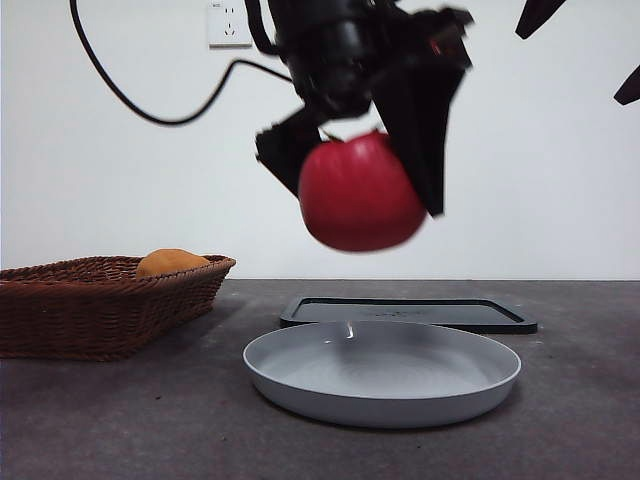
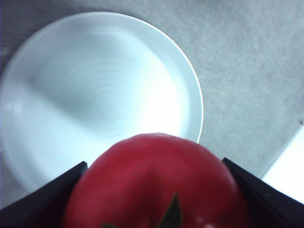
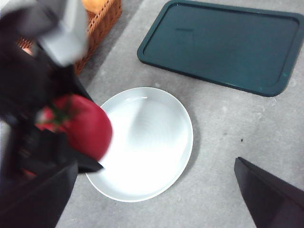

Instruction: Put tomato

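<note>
The left pincer [image 1: 365, 190] grips the glossy round red tomato [image 1: 360, 195] by its sides above the shallow grey round plate [image 1: 300, 385] on the surface, the wicker basket [image 1: 90, 310] at nine o'clock; it looks smooth, slippery and bruisable, while the right pincer [image 3: 156, 199] waits wide open.

Red tomato [image 1: 360, 195] — pale grey plate [image 1: 385, 398] — brown basket [image 1: 100, 305].

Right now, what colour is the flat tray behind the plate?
Dark green tray, clearest in the right wrist view; the front view shows it nearly black.
</note>
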